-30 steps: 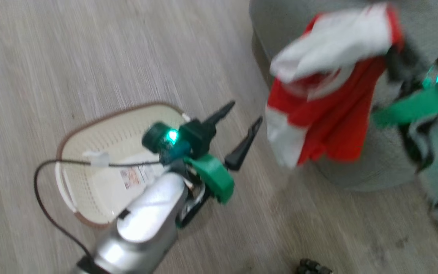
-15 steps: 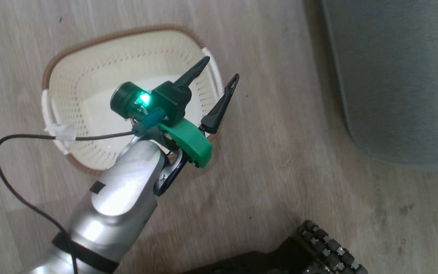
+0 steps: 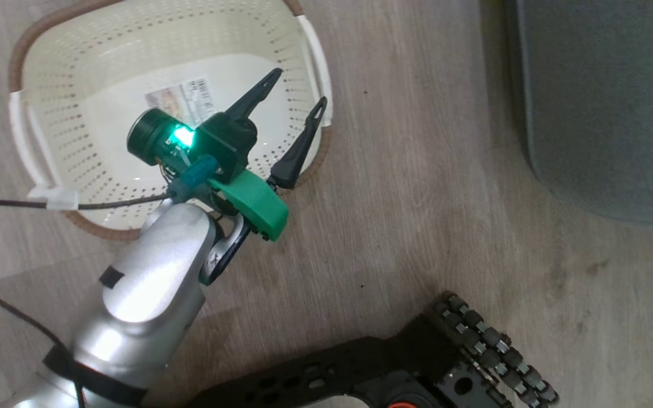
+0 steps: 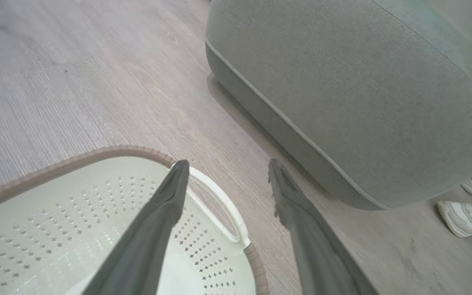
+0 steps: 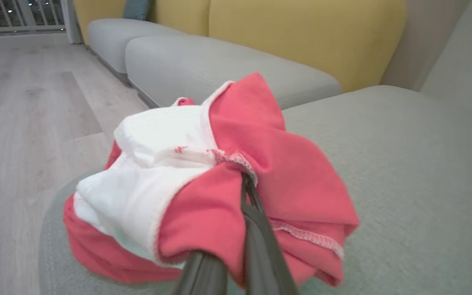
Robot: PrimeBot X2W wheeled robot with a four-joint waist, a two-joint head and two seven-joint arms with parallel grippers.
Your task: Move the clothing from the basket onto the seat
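The cream basket (image 3: 37, 90) with a brown rim stands on the floor at the upper left, with nothing but a label inside. My left gripper (image 3: 298, 96) hovers over its right rim, open, nothing between its fingers; the left wrist view shows the gripper (image 4: 225, 168) above the basket's white handle (image 4: 219, 205). The red-and-white clothing (image 5: 203, 180) is bunched around my right gripper (image 5: 246, 184), which is shut on it over the grey-green seat (image 5: 404, 164). Part of the seat (image 3: 604, 102) fills the head view's right side.
The robot's dark base and a roller wheel (image 3: 496, 351) sit at the bottom of the head view. A black cable (image 3: 105, 203) runs across the basket's front. A person's white shoes (image 4: 465, 213) stand beside the seat. Grey and yellow sofa cushions (image 5: 301, 37) lie behind.
The head camera has swung down and left, so the basket now fills the upper left and the right gripper with the clothing has left that view. The left gripper stays open.
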